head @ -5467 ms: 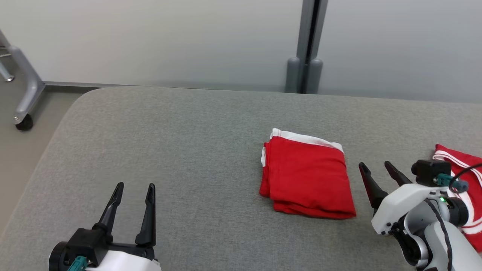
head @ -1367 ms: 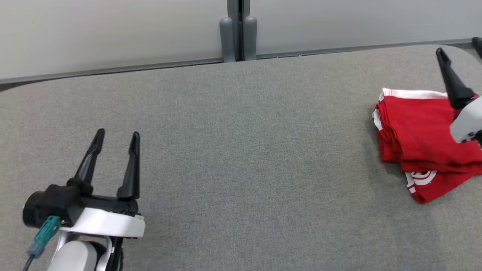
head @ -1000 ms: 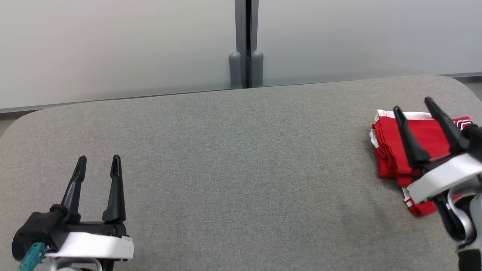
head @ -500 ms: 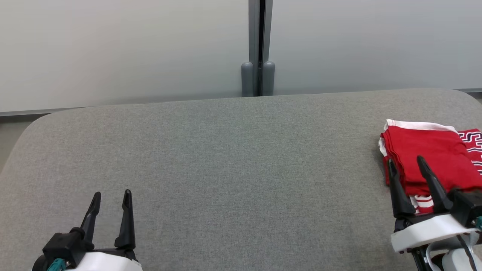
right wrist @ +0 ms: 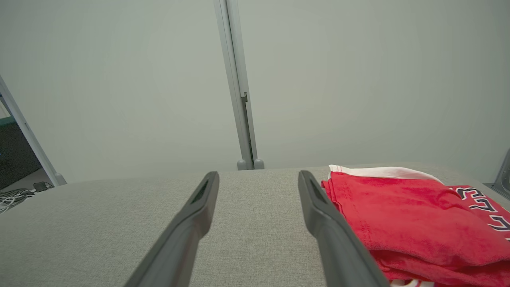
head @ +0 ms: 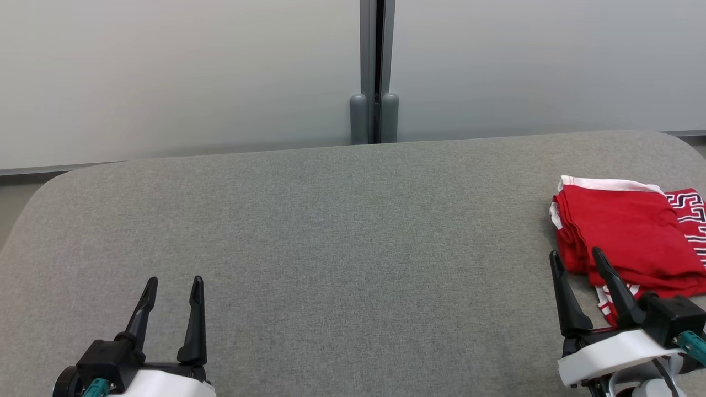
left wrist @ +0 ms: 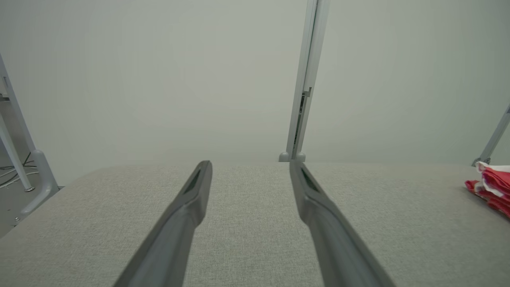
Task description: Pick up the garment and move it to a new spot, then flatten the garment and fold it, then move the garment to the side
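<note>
The folded red garment (head: 618,231) with a white band lies just ahead of the right gripper (head: 575,253) and to its right, partly on a second red printed garment (head: 688,207). That gripper's fingers are spread and empty over the grey padded table (head: 342,220). The left gripper (head: 174,280), likewise spread and empty, is well apart from the garment.

1. Grey padded table (head: 331,231): open passage from 9 o'clock through the centre.
2. Folded red garment (head: 618,231), stacked on a patterned garment (head: 689,212), blocks 3 o'clock.
3. Partition wall (head: 165,82) bounds 12 o'clock.
</note>
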{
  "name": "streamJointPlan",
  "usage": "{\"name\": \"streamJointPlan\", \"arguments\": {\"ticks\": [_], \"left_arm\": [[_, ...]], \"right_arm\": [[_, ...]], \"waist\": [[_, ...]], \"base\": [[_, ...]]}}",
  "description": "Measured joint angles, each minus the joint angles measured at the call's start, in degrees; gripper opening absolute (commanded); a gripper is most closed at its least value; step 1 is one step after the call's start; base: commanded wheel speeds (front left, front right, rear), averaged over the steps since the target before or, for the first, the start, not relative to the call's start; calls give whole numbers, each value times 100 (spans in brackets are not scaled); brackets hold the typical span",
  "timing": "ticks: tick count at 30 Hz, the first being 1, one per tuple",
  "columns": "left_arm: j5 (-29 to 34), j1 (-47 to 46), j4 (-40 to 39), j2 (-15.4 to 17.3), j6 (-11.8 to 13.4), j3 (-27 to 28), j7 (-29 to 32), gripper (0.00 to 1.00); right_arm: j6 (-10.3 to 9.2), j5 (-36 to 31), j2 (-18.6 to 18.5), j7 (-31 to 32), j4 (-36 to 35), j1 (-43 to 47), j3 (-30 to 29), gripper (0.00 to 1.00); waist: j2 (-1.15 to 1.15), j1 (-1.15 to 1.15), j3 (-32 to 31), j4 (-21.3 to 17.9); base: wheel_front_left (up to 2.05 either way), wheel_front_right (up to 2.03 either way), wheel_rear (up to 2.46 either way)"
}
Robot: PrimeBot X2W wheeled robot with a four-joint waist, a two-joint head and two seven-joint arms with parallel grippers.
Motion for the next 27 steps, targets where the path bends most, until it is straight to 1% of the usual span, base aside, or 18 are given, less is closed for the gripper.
{"name": "streamJointPlan", "arguments": {"ticks": [14, 15, 20, 27], "left_arm": [[131, 8, 187, -179, -208, 182, 0, 100], [127, 9, 199, -190, -224, 183, 0, 0], [67, 137, 459, -292, -221, 162, 67, 0], [-644, 113, 500, -297, -222, 229, 291, 0]], "right_arm": [[0, -53, 71, 0, 45, -4, -20, 100], [0, -55, 73, 0, 46, -4, -20, 0], [0, -10, 186, 30, 271, 198, 42, 0], [0, 654, 234, 202, 289, 227, -68, 0]], "waist": [[0, 0, 4, -35], [0, 0, 6, -39], [0, 0, 6, -39], [0, 0, 9, -34]], "base": [[0, 0, 0], [0, 0, 0], [0, 0, 0], [0, 0, 0]]}}
